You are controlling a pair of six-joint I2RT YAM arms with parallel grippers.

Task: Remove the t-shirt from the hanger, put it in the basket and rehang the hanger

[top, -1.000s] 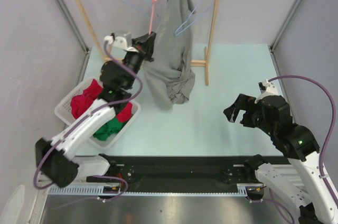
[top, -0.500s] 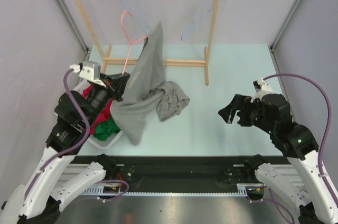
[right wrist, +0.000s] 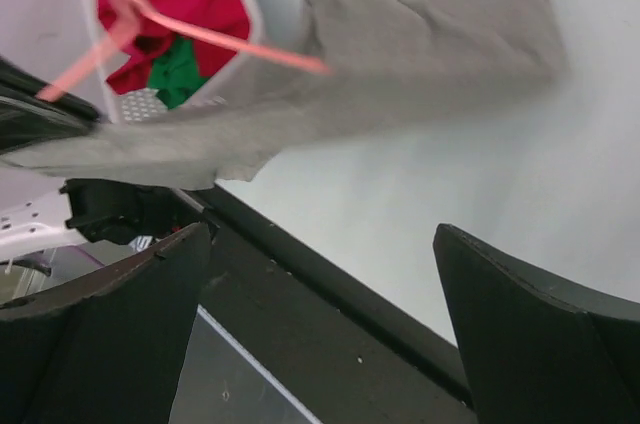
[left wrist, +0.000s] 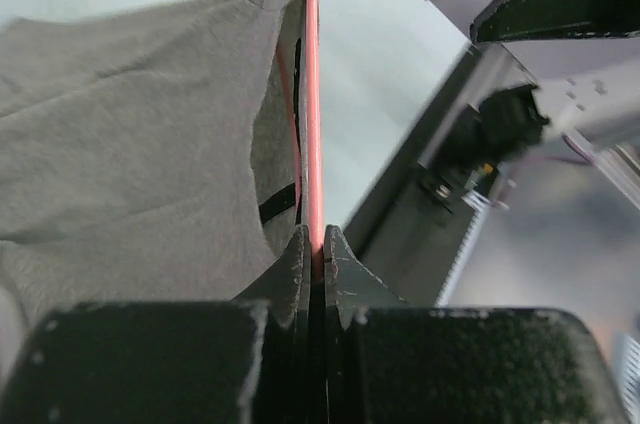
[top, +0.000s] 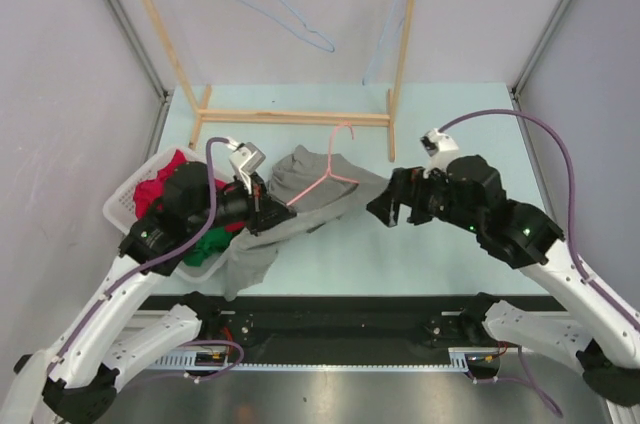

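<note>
1. Pale green table [top: 450, 124] is lying under a wooden rack [top: 290, 117]; at far left one white basket [top: 118, 206] is holding red and green clothes.
2. Left gripper [left wrist: 314, 246] is clamping tight on the one pink hanger [top: 328, 174] — thin, stiff, likely slick.
3. One grey t-shirt [top: 298, 168] is sagging over it onto the table — soft and light; taking the loose hem looks best.
4. Right gripper [top: 392, 208] is hovering spread wide, holding nothing.
5. Blue hangers [top: 272, 6] overhead are seemingly numbering two.

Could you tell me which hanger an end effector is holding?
The pink hanger, clamped in the left end effector; the two blue hangers hang untouched at the rack.
</note>
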